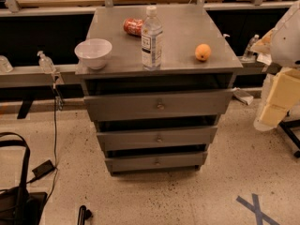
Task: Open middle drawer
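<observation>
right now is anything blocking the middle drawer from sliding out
Nothing visible: the floor in front of the middle drawer is bare. The gripper is in view at the right edge.

Cabinet top (183, 32) — bowl (93, 52), can (133, 26), bottle (152, 39), orange (202, 52)

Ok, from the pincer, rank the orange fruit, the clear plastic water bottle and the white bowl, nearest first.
Pincer hangs at the camera view's right edge.
1. Round orange fruit, on the right.
2. Clear plastic water bottle, centre.
3. White round bowl, front left corner.
</observation>
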`<state>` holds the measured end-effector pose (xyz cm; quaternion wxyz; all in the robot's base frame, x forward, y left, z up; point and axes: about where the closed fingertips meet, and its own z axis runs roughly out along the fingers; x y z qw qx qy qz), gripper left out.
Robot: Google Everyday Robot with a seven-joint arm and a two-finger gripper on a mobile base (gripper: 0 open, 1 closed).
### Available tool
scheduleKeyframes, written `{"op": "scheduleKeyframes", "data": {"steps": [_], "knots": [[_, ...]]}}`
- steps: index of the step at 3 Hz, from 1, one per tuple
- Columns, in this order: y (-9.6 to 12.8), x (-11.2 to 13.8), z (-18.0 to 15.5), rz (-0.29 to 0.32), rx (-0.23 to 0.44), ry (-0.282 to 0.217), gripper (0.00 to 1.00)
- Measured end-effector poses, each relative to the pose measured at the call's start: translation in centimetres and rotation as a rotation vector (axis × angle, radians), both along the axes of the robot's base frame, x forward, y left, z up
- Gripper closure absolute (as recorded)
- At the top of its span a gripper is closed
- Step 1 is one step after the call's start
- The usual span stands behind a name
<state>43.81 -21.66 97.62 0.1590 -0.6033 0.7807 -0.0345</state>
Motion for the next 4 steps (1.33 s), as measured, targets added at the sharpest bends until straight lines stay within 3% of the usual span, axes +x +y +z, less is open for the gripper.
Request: {"op": "scheduleKeyframes", "data": {"steps": [2, 3, 4], "knots": [[0.3, 0.6, -0.9, -0.008, 0.019, -0.03, 0.0], [2.3, 0.4, -6.4, -0.03, 0.116, -0.027, 0.0], [5.3, 1.3, -14.4, -0.028, 0.221, 0.021, 0.0]]}}
